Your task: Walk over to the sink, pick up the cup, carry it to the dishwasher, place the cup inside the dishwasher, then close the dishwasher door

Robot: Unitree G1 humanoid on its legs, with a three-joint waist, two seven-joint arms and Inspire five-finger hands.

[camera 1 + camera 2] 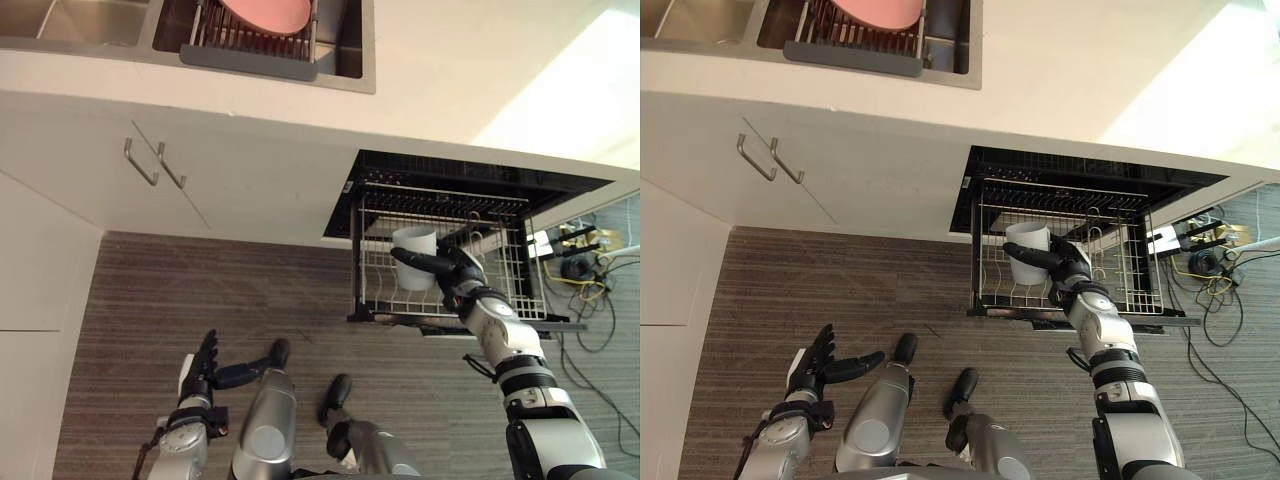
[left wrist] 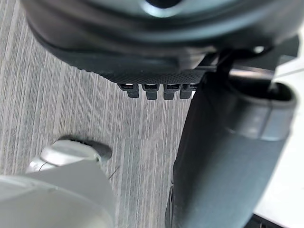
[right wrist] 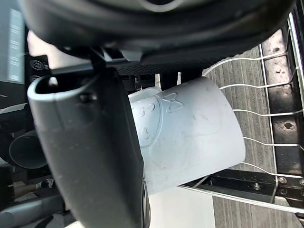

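A white cup (image 1: pixel 415 247) is held upright over the pulled-out wire rack (image 1: pixel 506 272) of the open dishwasher (image 1: pixel 470 176), at the rack's left side. My right hand (image 1: pixel 458 270) is shut on the cup: the thumb lies across its front and the fingers reach behind it. In the right wrist view the cup (image 3: pixel 190 135) sits against the palm beside the thumb (image 3: pixel 95 156), with rack wires past it. My left hand (image 1: pixel 203 366) hangs low at the lower left over the floor, open and holding nothing; its fingers (image 2: pixel 154 90) are straight.
The sink (image 1: pixel 345 45) is at the top with a grey dish rack and a pink plate (image 1: pixel 268 12) in it. White cabinets with two metal handles (image 1: pixel 142 163) run under the counter. Cables and a power strip (image 1: pixel 585 262) lie on the floor right of the dishwasher.
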